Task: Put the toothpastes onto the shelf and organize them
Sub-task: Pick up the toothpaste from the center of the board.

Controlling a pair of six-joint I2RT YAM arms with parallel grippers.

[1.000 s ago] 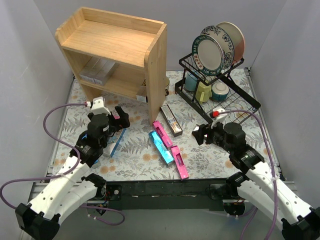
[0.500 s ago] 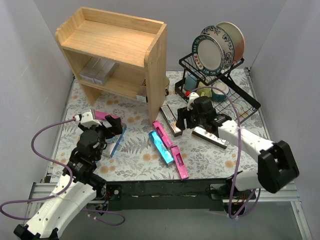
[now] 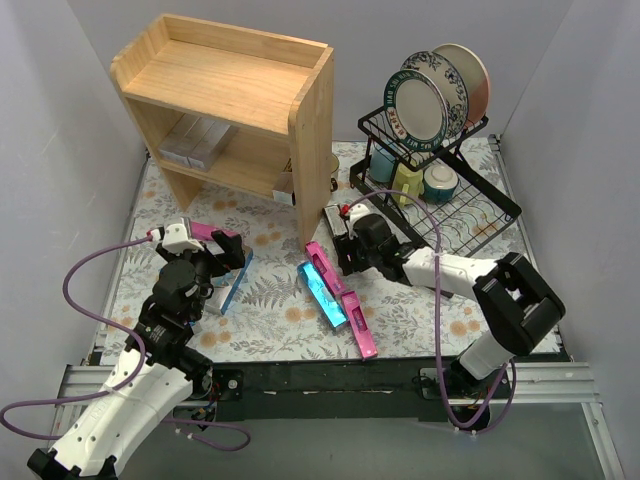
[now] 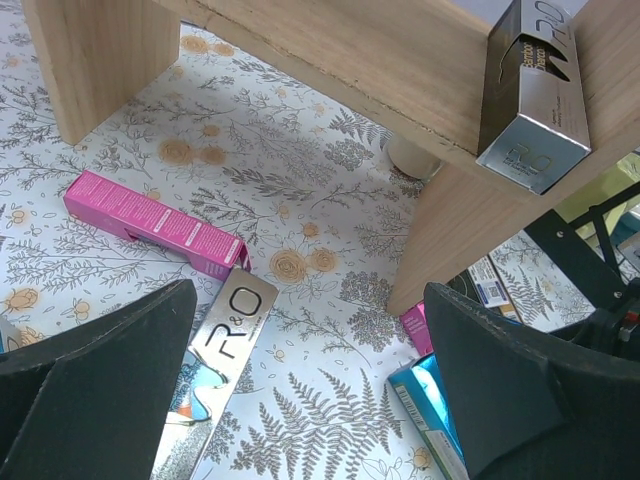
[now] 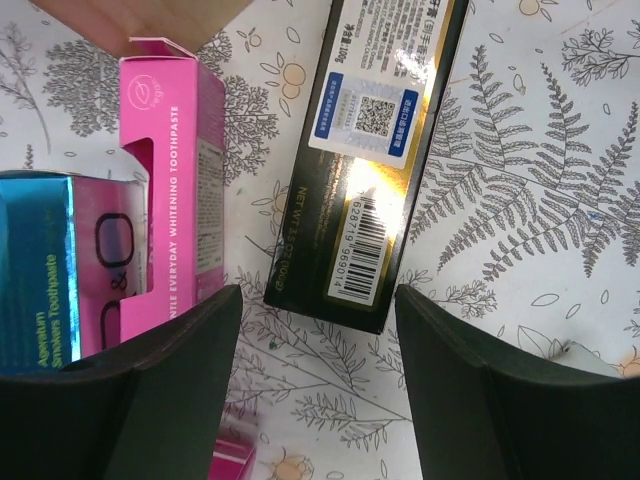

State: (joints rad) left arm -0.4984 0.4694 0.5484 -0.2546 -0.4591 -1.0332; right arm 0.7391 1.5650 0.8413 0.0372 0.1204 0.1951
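Right pincer [image 5: 318, 298] released, jaws straddling the near end of the black-gold toothpaste carton [image 5: 375, 130], not clamped. Pink carton [image 5: 170, 180] and teal carton [image 5: 40, 270] just beside it, all flat on tabletop [image 5: 520, 180]. Left pincer [image 4: 310, 300] spread wide, empty, above silver R&O carton [image 4: 225, 335]. Shelf [image 3: 230, 85] at far left; silver cartons [image 3: 195, 140] on its lower tier.

R: my right fingers [image 5: 130, 400] matt black plastic | between them: dark carton [image 5: 365, 170], glossy card, gold foil glare | beside them: pink carton [image 5: 170, 180], satin card; teal carton [image 5: 40, 300], metallic foil | beneath: table cover [image 5: 530, 150], matt print | L: beyond my left fingers [image 4: 90, 390], matt black: shelf [image 4: 300, 50], bare smooth wood; silver carton [image 4: 530, 90], satin card, soft dull sheen
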